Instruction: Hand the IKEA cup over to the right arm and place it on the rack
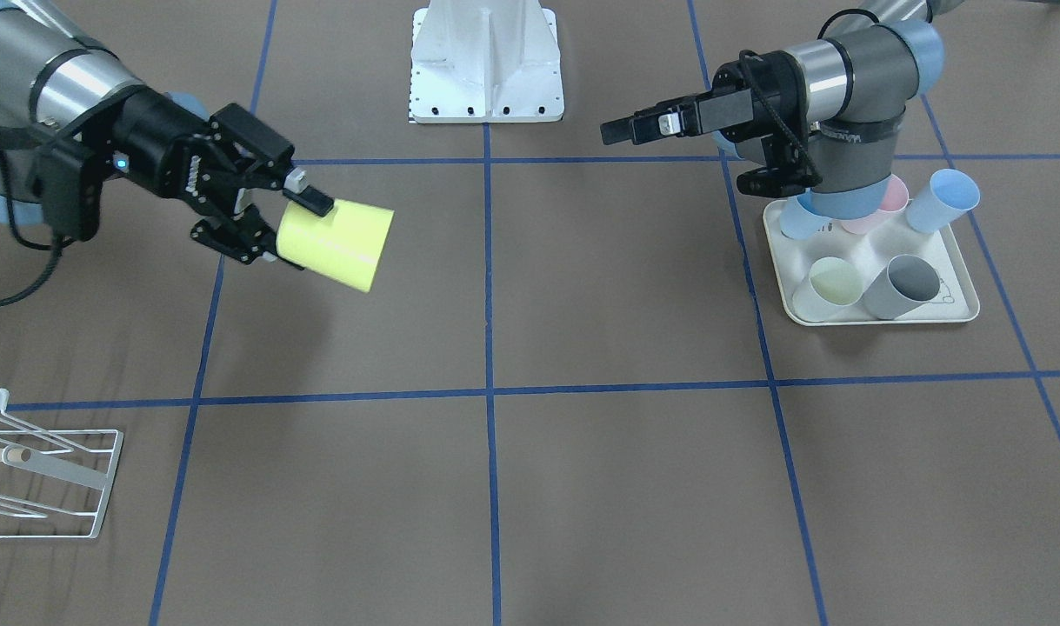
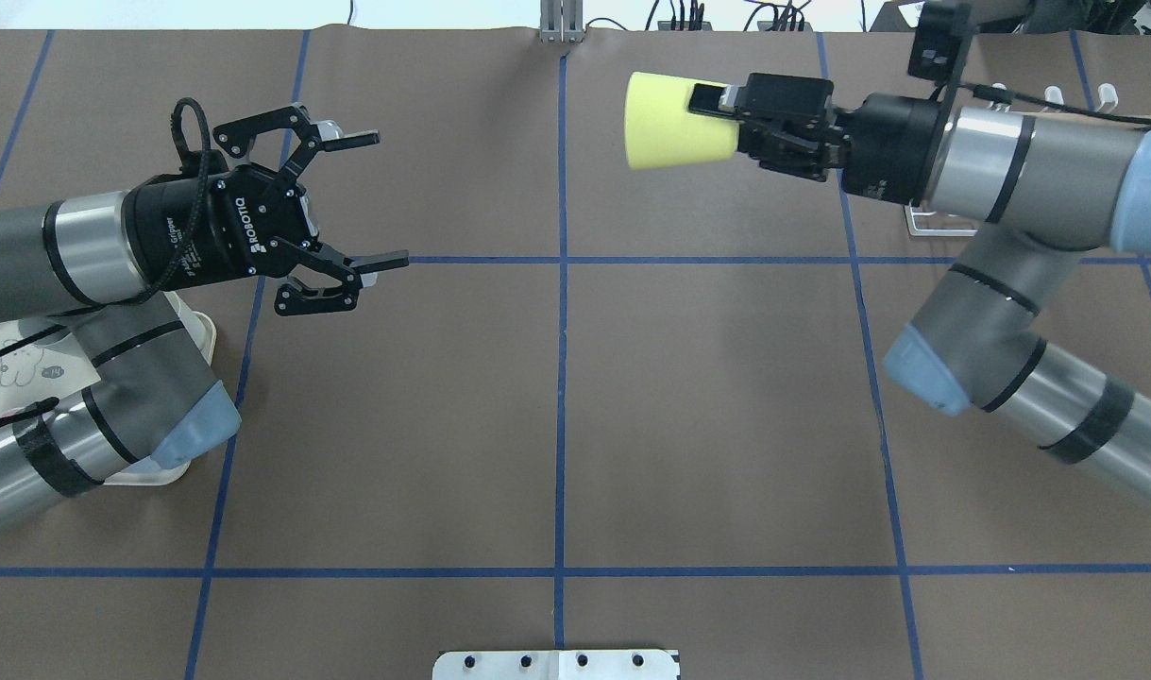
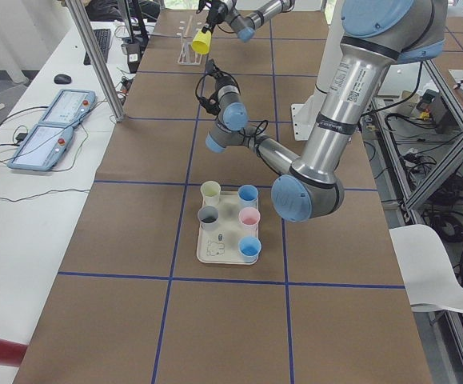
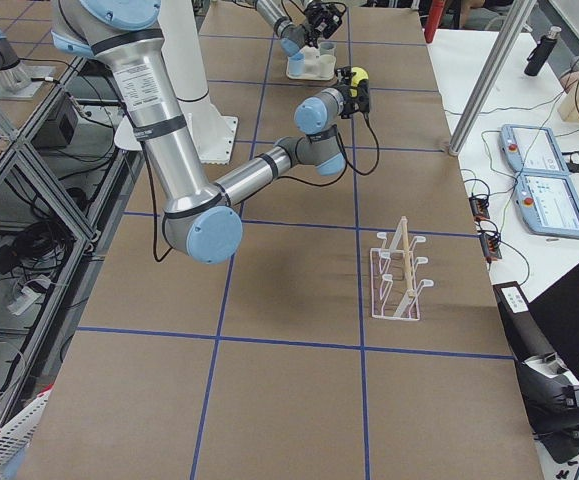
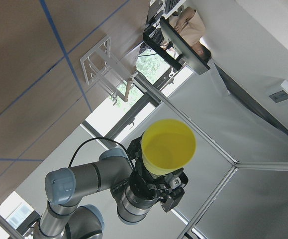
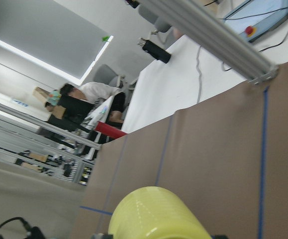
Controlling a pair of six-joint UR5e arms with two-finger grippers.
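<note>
The right gripper (image 2: pixel 712 121) is clamping the yellow IKEA cup (image 2: pixel 669 123) by its base end, 1 finger lying along the outer wall, and is holding it on its side in the air above the table (image 1: pixel 634 487). The cup's mouth is pointing toward the left arm. The overhead view is showing only the cup's flank, while the left wrist view is looking straight into its open mouth. The right wrist view is catching just a strip of yellow wall at its lower edge. The left gripper (image 2: pixel 386 198) is hanging with its jaws spread wide and nothing between them. That spread is showing plainly from overhead, whereas the front-facing view is seeing the fingers edge-on. The rack (image 4: pixel 399 270) is standing on the table at the robot's right, well apart from the cup. The overhead view is hiding most of it behind the right arm (image 2: pixel 1028 179). The tray (image 1: pixel 886 320) is lying beneath the left arm, and the left-end view is showing all 5 pastel cups (image 3: pixel 249 218) on it.
</note>
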